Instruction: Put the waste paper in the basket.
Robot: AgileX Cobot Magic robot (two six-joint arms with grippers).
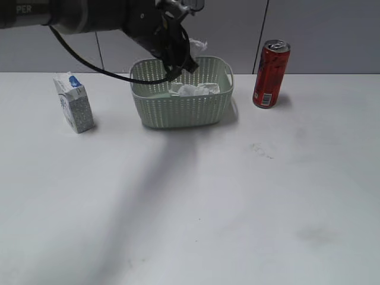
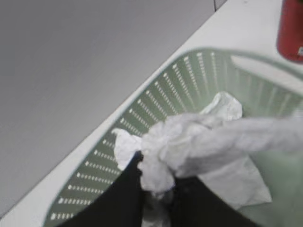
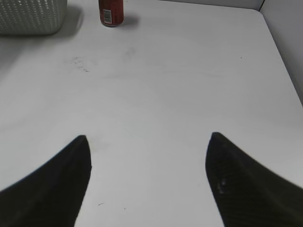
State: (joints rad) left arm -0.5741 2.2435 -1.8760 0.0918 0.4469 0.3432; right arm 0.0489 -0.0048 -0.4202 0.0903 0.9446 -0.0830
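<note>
The pale green lattice basket (image 1: 178,110) stands at the back middle of the table, with crumpled white waste paper (image 1: 196,89) lying inside it. My left gripper (image 1: 189,54) hangs over the basket's back rim, shut on another wad of waste paper (image 1: 199,44). In the left wrist view the black jaws (image 2: 158,182) pinch the white wad (image 2: 189,142) above the basket's inner wall (image 2: 156,106), with more paper (image 2: 241,182) below. My right gripper (image 3: 147,146) is open and empty over bare table; it is out of the exterior view.
A red drink can (image 1: 271,73) stands right of the basket and shows in the right wrist view (image 3: 111,12), as does the basket's corner (image 3: 31,16). A grey-speckled tissue pack with a blue top (image 1: 73,103) stands at the left. A grey wall runs behind the table.
</note>
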